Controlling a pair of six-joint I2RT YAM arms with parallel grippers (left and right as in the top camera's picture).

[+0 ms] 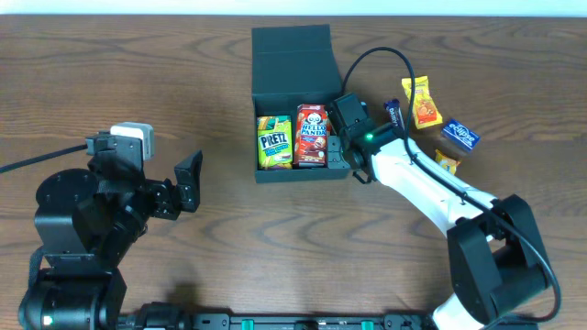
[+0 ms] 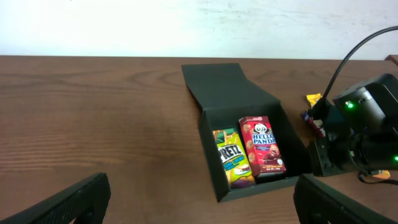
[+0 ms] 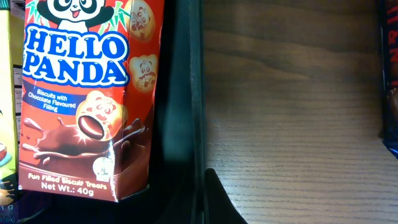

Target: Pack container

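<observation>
Black container lid up | right tool clenched by its wall | left tool released

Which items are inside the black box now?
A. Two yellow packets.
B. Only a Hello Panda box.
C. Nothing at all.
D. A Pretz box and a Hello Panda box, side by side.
D: the overhead view shows the green Pretz box and the red Hello Panda box side by side inside the open container.
</observation>
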